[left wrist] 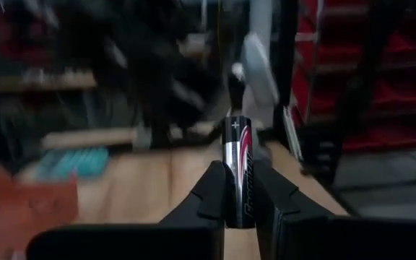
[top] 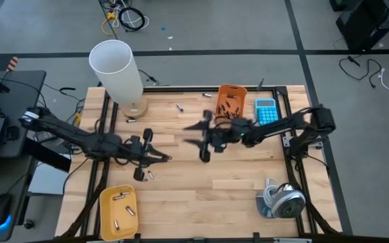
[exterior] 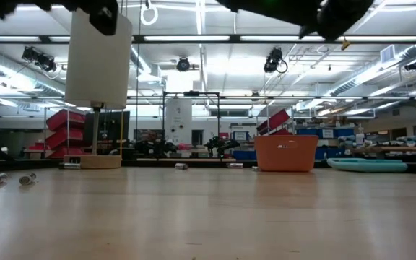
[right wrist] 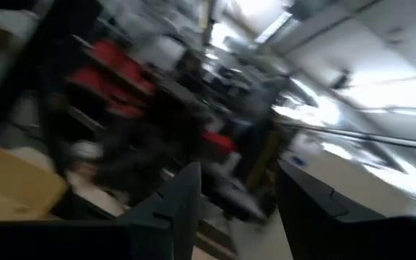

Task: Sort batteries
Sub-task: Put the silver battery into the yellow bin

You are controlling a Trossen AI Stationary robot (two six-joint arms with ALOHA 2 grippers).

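Holding a battery: left claw is clamped on a dark cell with a red stripe, plus end pointing out from between the fingers, as the left wrist view is showing. From above, that claw is sitting over the left-middle of the tabletop, just above two loose batteries lying on the wood.

Right claw is hanging over the tabletop centre, fingers spread apart with nothing between them. It is blurred in the overhead view.

Orange bin at the far edge is holding a pile of dark cells. Yellow bin at the near left corner is holding a few silvery cells. One more stray battery is lying near the far edge, between the white cylinder on its wooden base and the orange bin; another is lying just left of the orange bin.

Blue calculator is sitting just right of the orange bin. Tape roll is lying at the near right corner.

Low view is showing two cells lying on the wood at far left, both arms partly in frame at the top edge.
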